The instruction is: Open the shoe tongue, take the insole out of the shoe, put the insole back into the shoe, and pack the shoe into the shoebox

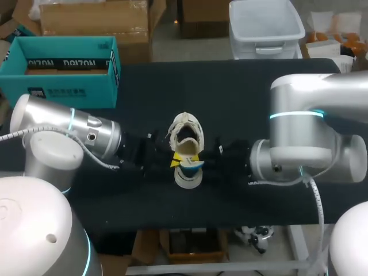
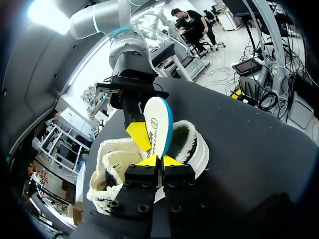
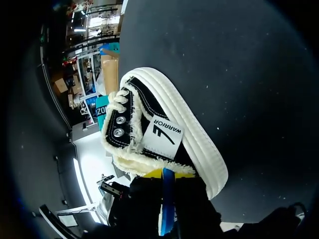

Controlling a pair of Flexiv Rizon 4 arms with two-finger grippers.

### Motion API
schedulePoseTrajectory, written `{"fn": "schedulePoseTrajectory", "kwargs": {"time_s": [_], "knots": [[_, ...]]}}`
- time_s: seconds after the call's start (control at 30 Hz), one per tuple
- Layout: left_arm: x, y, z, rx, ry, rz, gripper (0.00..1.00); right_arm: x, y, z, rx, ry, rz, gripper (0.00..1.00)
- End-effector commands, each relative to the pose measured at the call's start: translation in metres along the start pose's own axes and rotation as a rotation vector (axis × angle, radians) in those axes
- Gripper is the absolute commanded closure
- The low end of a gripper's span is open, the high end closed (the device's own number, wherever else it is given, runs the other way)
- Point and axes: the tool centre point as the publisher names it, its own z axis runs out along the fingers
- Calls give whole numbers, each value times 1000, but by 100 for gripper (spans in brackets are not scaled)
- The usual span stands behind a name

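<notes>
A cream, fleece-lined shoe (image 1: 187,131) lies in the middle of the black table, toe pointing away from me. Over its heel stands the white insole (image 1: 190,165) with a blue edge, upright on its side. My left gripper (image 1: 175,160) comes in from the left, and in the left wrist view its yellow tips (image 2: 159,161) pinch the insole's (image 2: 158,122) lower edge. My right gripper (image 1: 198,164) is shut on the same insole from the other side. One of its yellow fingers (image 2: 138,134) lies flat against the insole. The insole's blue edge (image 3: 168,199) runs between the right gripper's (image 3: 167,175) fingers, with the shoe (image 3: 164,134) just ahead.
The open teal shoebox (image 1: 60,69) stands at the table's far left corner. Bare black tabletop (image 1: 247,92) stretches behind and to the right of the shoe. Both arms reach in from the sides to the middle of the table.
</notes>
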Motion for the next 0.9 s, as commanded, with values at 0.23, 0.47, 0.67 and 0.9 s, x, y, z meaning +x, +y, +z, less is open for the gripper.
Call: {"fn": "schedulePoseTrajectory", "kwargs": {"time_s": [0.23,0.47,0.67,0.9], "knots": [[4,-24,13,61,18,53,64,1,-10,3,-52,17,-6,100],[3,-28,17,70,17,62,100,-1,-12,1,-55,12,6,100],[4,-27,16,56,21,64,100,-1,-22,-12,-72,-6,27,0],[5,-25,14,47,19,55,100,5,-32,-23,-92,-18,29,64]]}}
